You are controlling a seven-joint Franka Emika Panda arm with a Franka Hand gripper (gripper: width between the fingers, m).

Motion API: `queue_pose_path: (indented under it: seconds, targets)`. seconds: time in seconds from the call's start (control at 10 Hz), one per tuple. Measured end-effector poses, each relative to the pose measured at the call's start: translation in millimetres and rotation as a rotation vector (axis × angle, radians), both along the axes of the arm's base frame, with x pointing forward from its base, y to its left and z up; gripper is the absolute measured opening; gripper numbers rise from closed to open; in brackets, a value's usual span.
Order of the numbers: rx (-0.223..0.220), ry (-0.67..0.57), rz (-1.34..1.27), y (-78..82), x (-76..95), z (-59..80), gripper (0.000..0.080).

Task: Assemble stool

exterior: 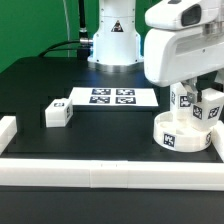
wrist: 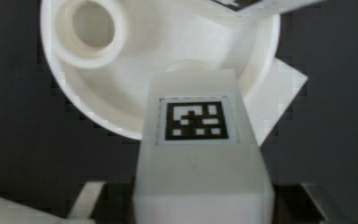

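**White parts on black, tags in black and white**

The worktop [exterior: 40, 80] is black and the backdrop [exterior: 30, 25] green. The seat [exterior: 181, 131], the loose leg [exterior: 57, 113], the leg at the seat [wrist: 197, 170], the border rails [exterior: 100, 172] and the marker board [exterior: 110, 98] are white. All but the rails show black-and-white square tags.

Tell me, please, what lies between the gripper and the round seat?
A tagged white leg, clamped in the gripper, extends toward the seat; the wrist view shows it.
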State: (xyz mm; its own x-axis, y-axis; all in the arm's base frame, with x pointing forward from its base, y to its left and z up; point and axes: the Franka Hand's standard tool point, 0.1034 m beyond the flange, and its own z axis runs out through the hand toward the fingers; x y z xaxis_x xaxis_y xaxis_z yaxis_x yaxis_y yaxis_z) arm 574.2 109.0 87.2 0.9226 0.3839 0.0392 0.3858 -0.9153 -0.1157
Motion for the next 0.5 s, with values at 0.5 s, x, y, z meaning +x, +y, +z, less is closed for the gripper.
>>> queue_pose_path:
  seconds: [0.5]
  targets:
    - [-0.001,0.027,-0.295,0.7,1.1,0.1,0.0337]
